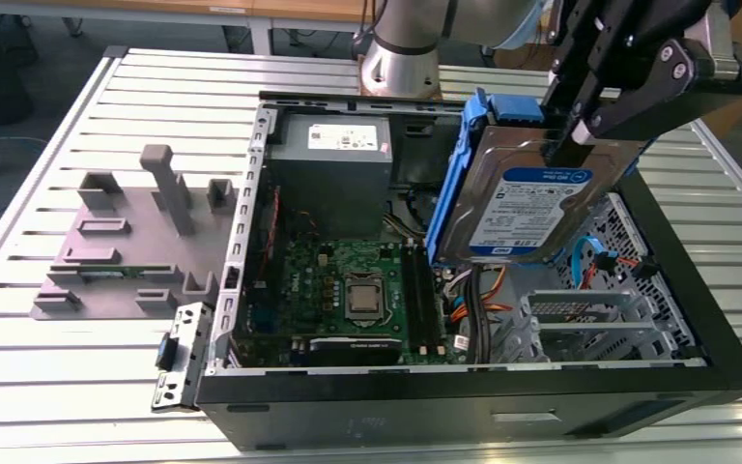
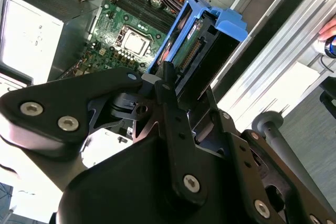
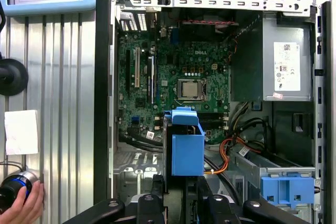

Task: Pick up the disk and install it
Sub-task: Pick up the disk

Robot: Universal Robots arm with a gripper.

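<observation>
Slatted, likely aluminium table (image 1: 36, 387); upright disk (image 1: 532, 208)

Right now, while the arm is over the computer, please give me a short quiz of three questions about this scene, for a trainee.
1. What does the gripper hold?
A) a screwdriver
B) the disk
C) nothing
2. In the exterior view, on which side of the open computer case does the grey fixture plate stand?
3. True or false: the disk lies flat on the floor of the case.

Key:
1. B.
2. The exterior view's left.
3. False: it hangs upright above the case.
</observation>
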